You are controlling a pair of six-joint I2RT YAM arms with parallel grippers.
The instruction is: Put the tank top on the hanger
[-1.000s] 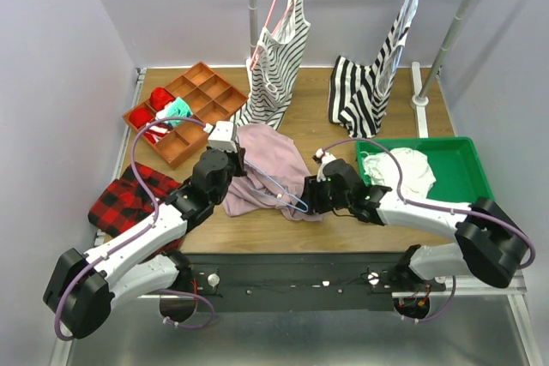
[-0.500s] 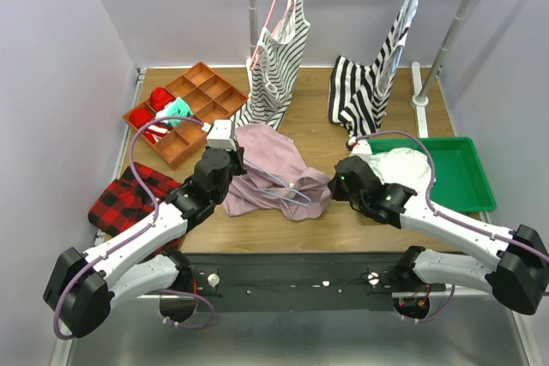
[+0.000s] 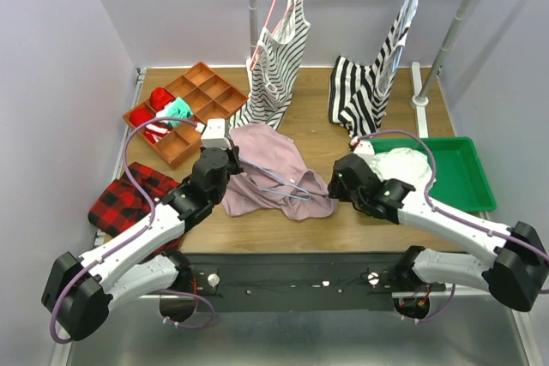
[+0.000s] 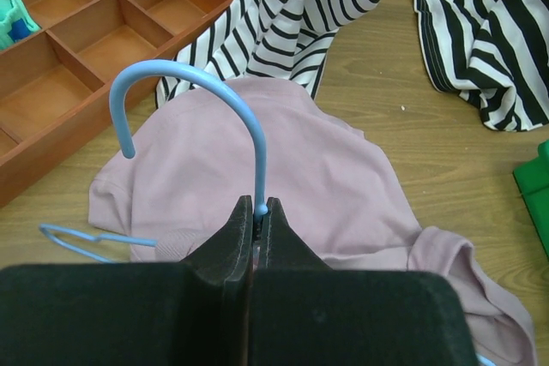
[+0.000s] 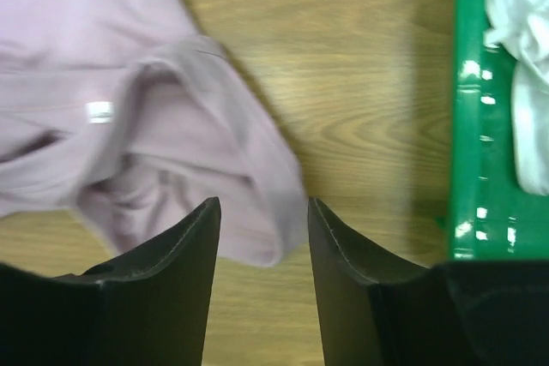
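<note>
- the left gripper (image 4: 260, 208) is pinched shut on the neck of the hanger (image 4: 225, 90), just under the hook.
- the right gripper (image 5: 262, 205) has moved off the hanger's lower corner to the right hem of the tank top (image 3: 268, 153). its fingers are half apart and hold nothing.
- the hem now lies drawn out wider, likely easier to open for threading.
- the tank top is soft, thin mauve cloth, rumpled on the wooden table (image 3: 317, 126) with the thin blue wire triangle lying across it.
</note>
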